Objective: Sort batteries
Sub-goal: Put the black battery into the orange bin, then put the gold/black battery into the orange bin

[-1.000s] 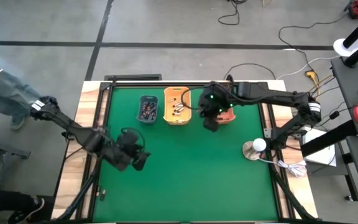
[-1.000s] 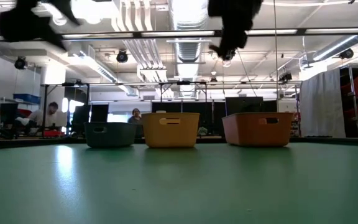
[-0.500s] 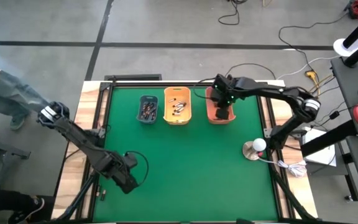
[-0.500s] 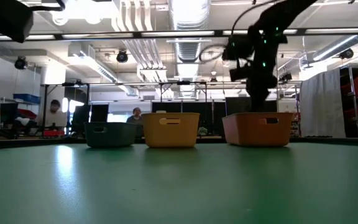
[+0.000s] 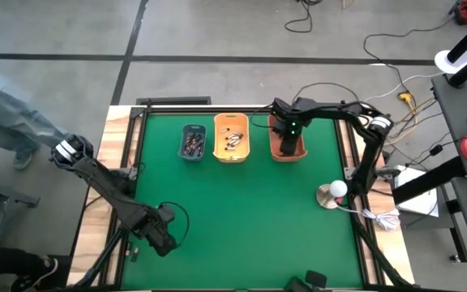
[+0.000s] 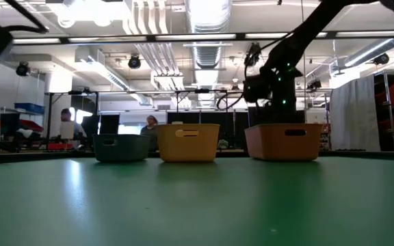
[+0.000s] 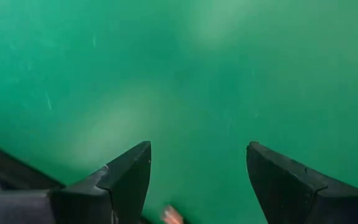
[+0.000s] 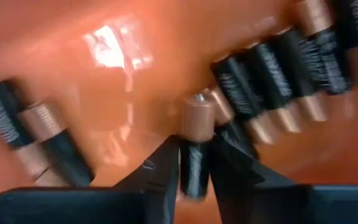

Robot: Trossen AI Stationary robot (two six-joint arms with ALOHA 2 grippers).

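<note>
High view. The worktop (image 5: 242,211) is covered in green; three bins are ranged along its far edge: a grey-blue bin (image 5: 193,143), a yellow bin (image 5: 232,137) and an orange bin (image 5: 286,142). Batteries (image 5: 191,145) are seen as small dark and pale cells in the grey-blue and yellow bins. The right gripper (image 5: 289,144) is lowered into the orange bin, its arm reaching in from the right edge with the elbow bent. The left gripper (image 5: 162,235) is moving low over the near left part of the worktop, well apart from the bins.

Low view. The three bins are seen side on; the right arm is angled down behind the orange bin's rim, its jaws hidden by the wall.

Left wrist view. Only bare green surface is shown between the spread jaws of the left gripper (image 7: 197,180), save for a blurred copper battery end at the bottom edge; nothing is held.

Right wrist view. One battery (image 8: 194,146), black with a copper end, is pinched upright between the jaws of the right gripper (image 8: 194,180), just above the orange floor, where further like cells lie in a row.

Risk, as judged. If released from this upright pose, the cell may topple or bounce and roll against its neighbours. Withdrawal on a slant could snag the bin's wall and shift the bin.
</note>
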